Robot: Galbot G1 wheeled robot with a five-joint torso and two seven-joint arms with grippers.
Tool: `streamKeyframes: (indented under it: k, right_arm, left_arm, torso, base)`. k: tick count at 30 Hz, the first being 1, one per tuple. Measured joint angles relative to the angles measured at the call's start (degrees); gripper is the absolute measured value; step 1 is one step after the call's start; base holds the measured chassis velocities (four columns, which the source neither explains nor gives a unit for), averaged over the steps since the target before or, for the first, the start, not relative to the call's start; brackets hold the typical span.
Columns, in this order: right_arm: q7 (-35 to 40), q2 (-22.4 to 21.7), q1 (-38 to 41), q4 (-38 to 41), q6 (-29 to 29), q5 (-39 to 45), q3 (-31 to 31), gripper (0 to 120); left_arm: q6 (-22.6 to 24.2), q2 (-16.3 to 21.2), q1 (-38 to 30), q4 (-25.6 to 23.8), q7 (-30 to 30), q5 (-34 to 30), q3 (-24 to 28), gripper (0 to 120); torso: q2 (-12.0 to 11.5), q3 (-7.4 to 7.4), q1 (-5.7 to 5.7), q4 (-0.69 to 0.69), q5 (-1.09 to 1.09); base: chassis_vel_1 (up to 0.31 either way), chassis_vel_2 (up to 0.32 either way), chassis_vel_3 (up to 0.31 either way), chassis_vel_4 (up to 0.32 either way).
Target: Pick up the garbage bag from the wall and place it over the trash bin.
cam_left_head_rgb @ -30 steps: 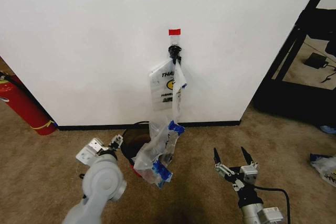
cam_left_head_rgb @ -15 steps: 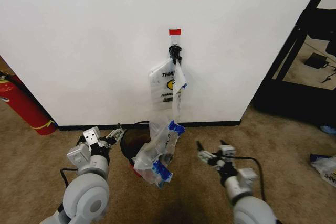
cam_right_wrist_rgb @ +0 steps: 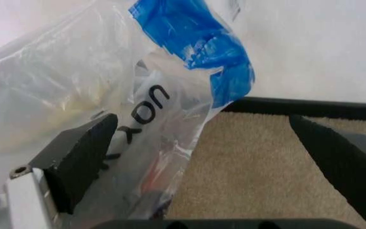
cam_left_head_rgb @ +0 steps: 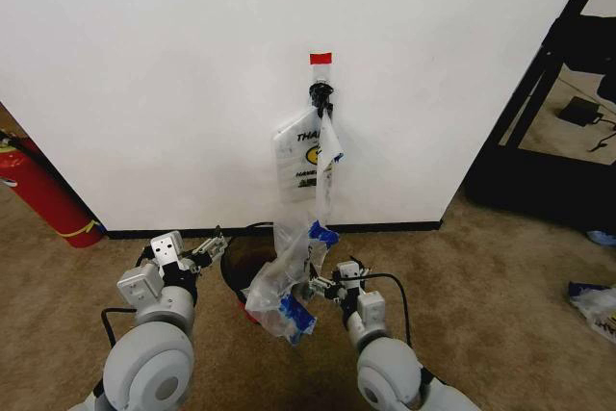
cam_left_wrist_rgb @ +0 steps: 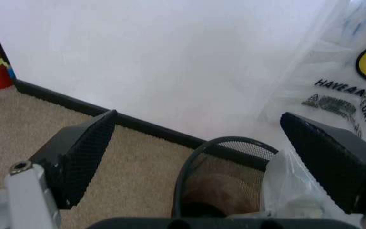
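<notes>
Wall (cam_left_head_rgb: 144, 64): plain white, with a black baseboard; a small black hook (cam_left_head_rgb: 320, 95) sits under a strip of red tape (cam_left_head_rgb: 320, 58).
Carpet floor (cam_left_head_rgb: 500, 267): beige, and it carries the bin.
Garbage bag (cam_left_head_rgb: 289, 281): one part is draped over the right side of the bin rim and spills down to the floor; a thin strip rises from it to the hook, where a printed part with the smiley hangs flat on the wall.
How the bag will handle: I judge it very light, soft and without shape, also slippery and easy to tear. It will crumple and swing, not hold a form.
Where to take hold: probably at the blue handle (cam_left_head_rgb: 322, 234) or a bunched edge, where the film is doubled.
Trash bin (cam_left_head_rgb: 241, 257): round and black, standing at the wall; its mouth is partly open on the left.
Left hand (cam_left_head_rgb: 209, 247): just beside the left of the bin rim, jaws spread wide, holding nothing.
Right hand (cam_left_head_rgb: 322, 284): low at the right side of the bag; jaws wide apart, one finger (cam_right_wrist_rgb: 81, 160) in front of the film, not closed on it.
</notes>
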Motion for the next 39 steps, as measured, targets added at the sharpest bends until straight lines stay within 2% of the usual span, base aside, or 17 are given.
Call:
streamKeyframes:
  k: [12,29,39]
  right_arm:
    - [6.26,5.58,5.55,-4.91,-1.93,7.09,-2.48,100]
    - [22.14,15.57,12.04,-11.31,-4.96,22.60,-3.02,100]
    - [25.27,17.94,13.33,-13.61,-5.60,23.07,-3.14,100]
  left_arm:
    - [-0.30,0.56,-0.73,1.13,0.03,-0.07,0.16,100]
    - [-0.50,1.30,0.07,1.04,0.17,-0.01,-0.34,100]
    - [-0.67,0.90,0.17,1.10,0.10,0.02,0.07,100]
  torso:
    - [0.00,0.00,0.00,0.00,0.00]
    - [0.00,0.00,0.00,0.00,0.01]
    - [0.00,0.00,0.00,0.00,0.01]
  base:
    - [0.000,0.000,0.000,0.000]
    - [0.000,0.000,0.000,0.000]
    - [0.000,0.000,0.000,0.000]
